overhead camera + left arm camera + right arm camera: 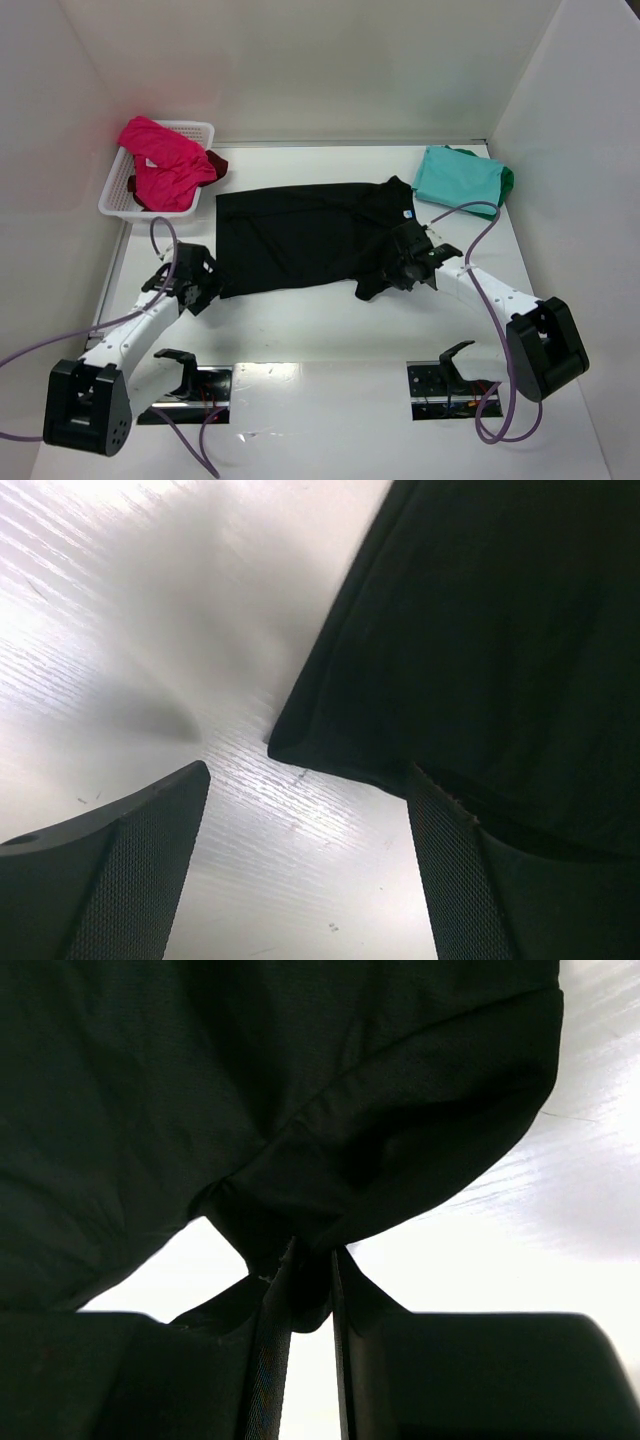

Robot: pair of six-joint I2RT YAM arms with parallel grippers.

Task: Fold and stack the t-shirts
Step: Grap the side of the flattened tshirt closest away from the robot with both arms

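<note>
Currently the left gripper [307, 772], jaws apart, straddles the near-left hem corner of the black t-shirt [300, 240], spread across the middle of the tabletop [330, 335], while the right gripper [310, 1270] is clamped on its bunched sleeve. If the left closes shallow, that corner may slip out, and a lone right-side pull would skew the fold.

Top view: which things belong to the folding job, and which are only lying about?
Job: black t-shirt, spread flat; teal t-shirt, folded; green t-shirt at its right edge; pink t-shirt and dark red t-shirt in the basket.
Lying about: white basket; purple cables.
</note>
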